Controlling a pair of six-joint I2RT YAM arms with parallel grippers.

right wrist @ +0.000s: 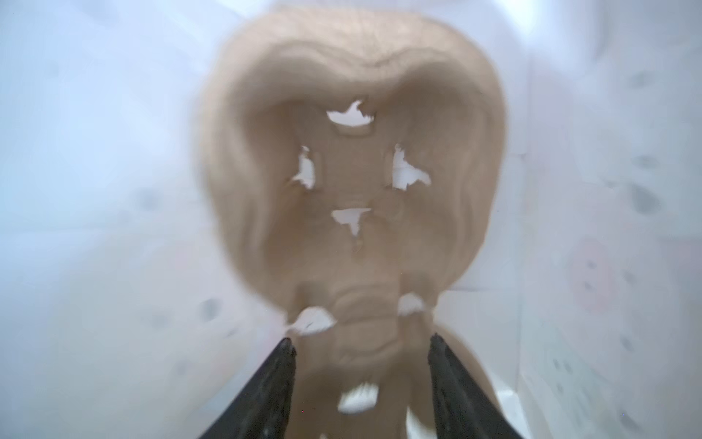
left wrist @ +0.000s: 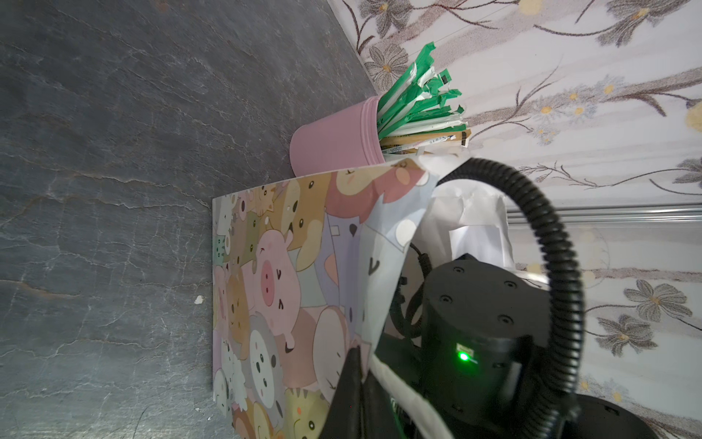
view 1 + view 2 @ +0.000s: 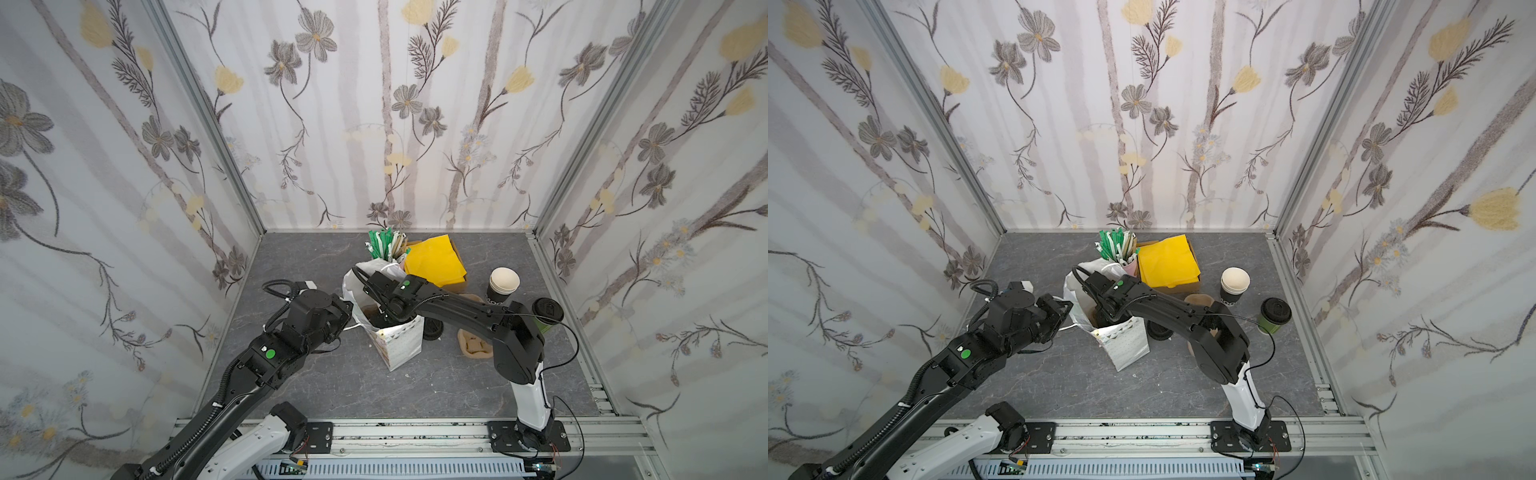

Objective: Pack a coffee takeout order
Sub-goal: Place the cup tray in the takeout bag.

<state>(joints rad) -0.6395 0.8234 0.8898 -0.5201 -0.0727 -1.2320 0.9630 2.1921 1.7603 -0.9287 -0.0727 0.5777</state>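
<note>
The right gripper point(image 1: 361, 342) is hanging inside the paper bag point(image 3: 1126, 347). Its jaws are standing apart over the tan pulp carrier point(image 1: 353, 182) lying at the bottom. The blur is hiding whether the pads are touching it. The left gripper point(image 3: 1064, 312) is pinching the bag's rim, clenched on it. The green cup with black lid point(image 3: 1276, 316) is standing outside the bag, on the table point(image 3: 1059, 386) near the right wall. The yellow napkins point(image 3: 1168, 261) are lying in a cardboard box point(image 3: 1190, 287) behind the bag. The tan sticks point(image 2: 425, 138) are standing in the pink cup point(image 2: 334, 140) beside it.
</note>
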